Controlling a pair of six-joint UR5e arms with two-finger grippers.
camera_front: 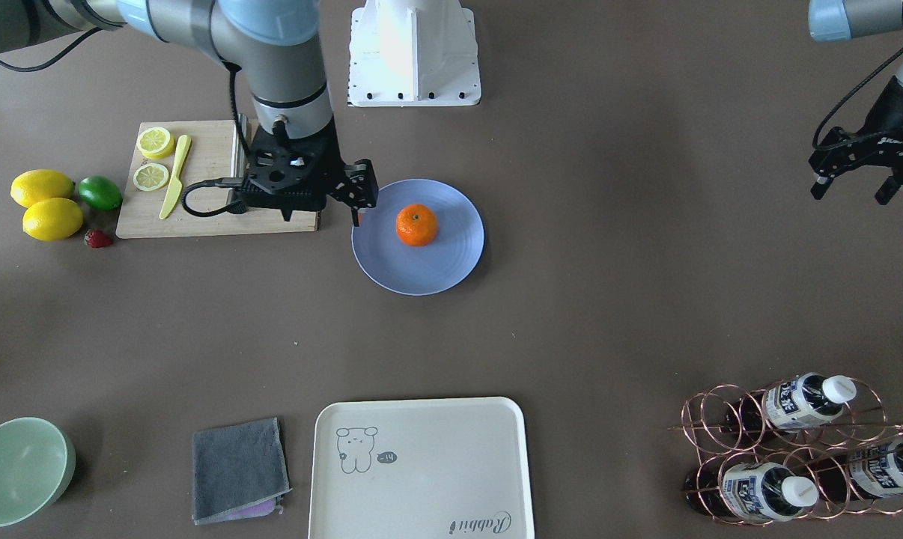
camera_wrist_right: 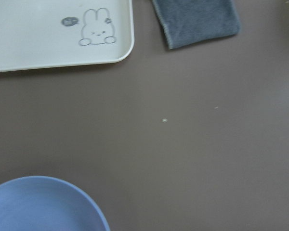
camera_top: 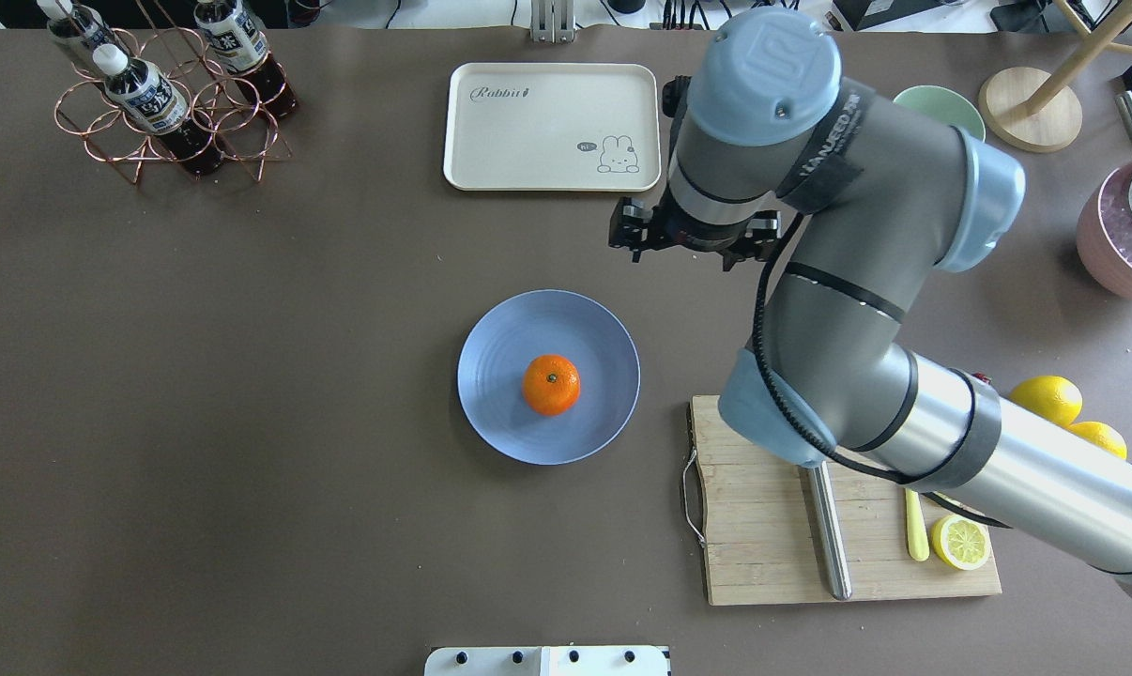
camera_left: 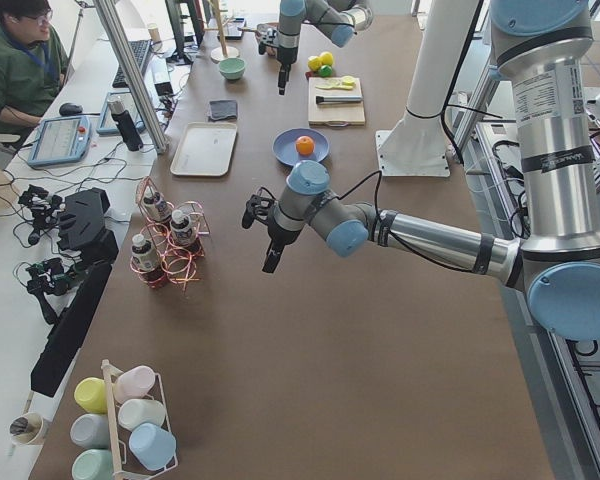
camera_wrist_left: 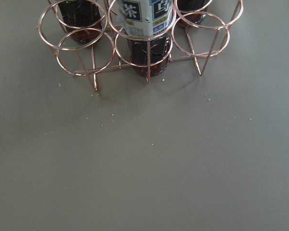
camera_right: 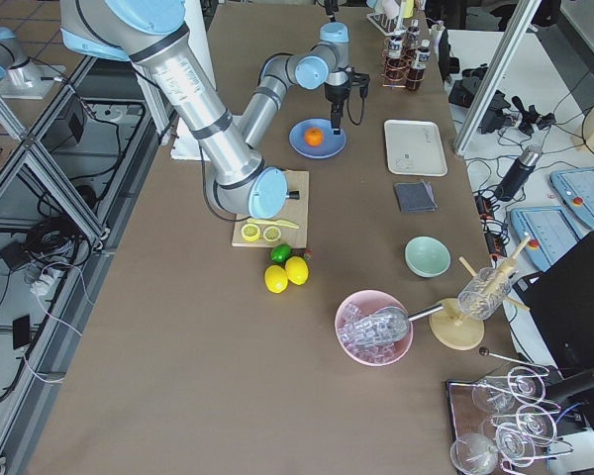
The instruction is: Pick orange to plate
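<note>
The orange [camera_front: 416, 224] rests near the middle of the light-blue plate [camera_front: 436, 273], stem dot up, and nothing touches it. The overhead view shows the orange [camera_top: 551, 384] the same way on the plate [camera_top: 500, 413]. My right gripper [camera_front: 324, 213] hangs raised beside the plate's rim, on the cutting-board side, open and empty. Its wrist view catches only an edge of the plate [camera_wrist_right: 38, 207]. My left gripper [camera_front: 850, 193] is far off, held above bare table near the bottle rack, fingers spread and holding nothing.
The wooden cutting board [camera_front: 204, 217] with lemon slices and a yellow knife lies right by the right arm. Two lemons [camera_front: 47, 206], a lime and a strawberry sit beyond it. The cream tray [camera_front: 421, 464], grey cloth [camera_front: 238, 468], green bowl [camera_front: 21, 468] and copper bottle rack [camera_front: 796, 449] line the operators' side.
</note>
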